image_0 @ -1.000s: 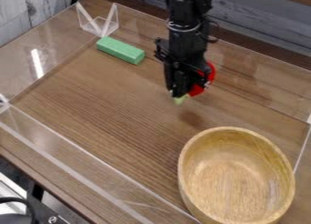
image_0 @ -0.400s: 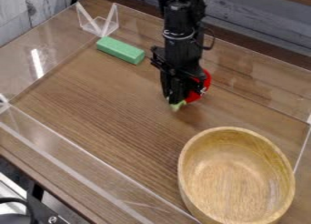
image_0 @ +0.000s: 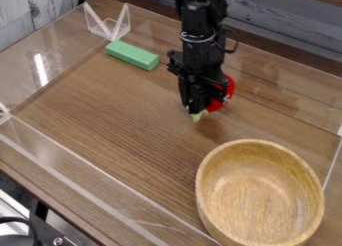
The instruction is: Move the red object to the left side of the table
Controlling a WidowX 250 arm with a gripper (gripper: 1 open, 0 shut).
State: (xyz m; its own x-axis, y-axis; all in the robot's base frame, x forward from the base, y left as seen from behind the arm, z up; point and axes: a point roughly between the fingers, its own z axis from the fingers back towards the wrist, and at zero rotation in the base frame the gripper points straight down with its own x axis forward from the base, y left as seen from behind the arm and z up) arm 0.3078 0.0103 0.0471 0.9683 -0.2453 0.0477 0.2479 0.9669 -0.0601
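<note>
The red object [image_0: 218, 90] is a small glossy red toy fruit with a light green stem end pointing down. My gripper [image_0: 199, 98] is shut on it, and the black fingers hide most of it. It hangs just above the brown wood-grain table [image_0: 114, 110], near the middle and a little to the right. The arm comes straight down from the top of the view.
A flat green rectangular block [image_0: 134, 56] lies at the back left. A round light wooden bowl [image_0: 261, 195] sits at the front right. Low clear acrylic walls [image_0: 80, 195] edge the tabletop, with a clear stand [image_0: 107, 25] in the far left corner.
My gripper has shifted slightly down with the red object still in it over the last second. It has barely moved in the last half second.
</note>
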